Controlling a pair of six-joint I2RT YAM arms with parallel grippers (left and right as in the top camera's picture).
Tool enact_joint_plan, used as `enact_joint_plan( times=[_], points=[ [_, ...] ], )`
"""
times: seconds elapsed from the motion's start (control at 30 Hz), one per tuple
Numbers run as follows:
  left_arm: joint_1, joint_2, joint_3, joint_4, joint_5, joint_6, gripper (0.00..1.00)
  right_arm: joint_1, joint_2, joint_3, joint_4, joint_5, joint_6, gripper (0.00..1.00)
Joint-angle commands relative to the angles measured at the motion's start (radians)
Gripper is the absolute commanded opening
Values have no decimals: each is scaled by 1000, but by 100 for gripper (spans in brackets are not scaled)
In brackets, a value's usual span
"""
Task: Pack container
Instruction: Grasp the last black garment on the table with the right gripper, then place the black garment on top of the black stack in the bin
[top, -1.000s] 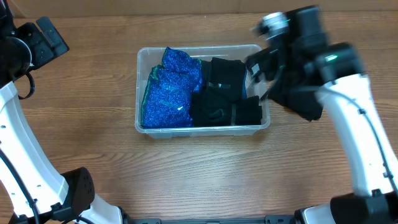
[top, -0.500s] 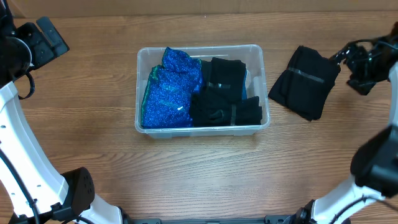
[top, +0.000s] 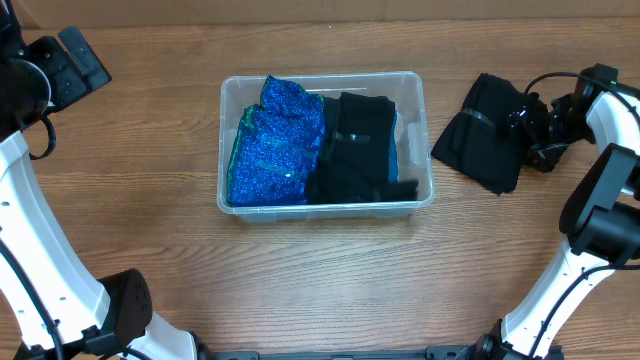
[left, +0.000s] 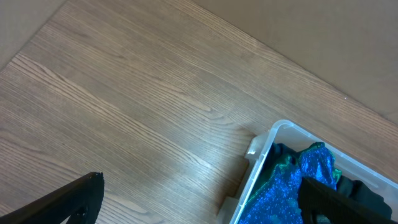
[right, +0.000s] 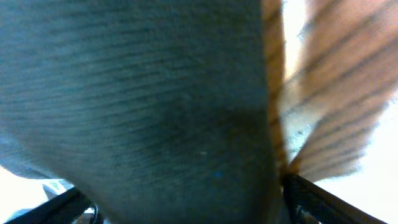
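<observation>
The clear plastic container (top: 320, 77) sits mid-table, holding a sparkly blue cloth (top: 275, 150) on its left side and folded black garments (top: 355, 150) on its right. It also shows in the left wrist view (left: 258, 152). Another black garment (top: 485, 135) lies on the table right of the container. My right gripper (top: 530, 128) is low at that garment's right edge; in the right wrist view its fingers (right: 186, 199) are spread wide with dark fabric (right: 155, 106) filling the space between them. My left gripper (top: 75, 60) is open and empty, raised at the far left (left: 199, 199).
The wooden table (top: 320, 270) stretches around the container. A pale wall edge (top: 200, 12) runs along the back. The right arm's base (top: 590, 240) stands at the right front, and the left arm's base (top: 120, 310) at the left front.
My right arm has swung from over the container's right end out to the right, then down onto the black garment on the table. The left arm has not moved.
</observation>
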Motion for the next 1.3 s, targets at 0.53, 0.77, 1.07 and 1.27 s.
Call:
enact_joint_plan(
  times=[0.53,0.77,1.07,1.27],
  points=[
    [0,2,0,1,-5,4,100,157,-517,10,-101,-258,-153,11],
    [0,2,0,2,-5,4,100,434,-661,10,-101,-266,-148,11],
    [0,2,0,1,-5,4,100,696,-544,8,-32,-202,-88,11],
    [0,2,0,1,-5,4,100,715,-389,-2,-26,-51,-88,54]
  ],
)
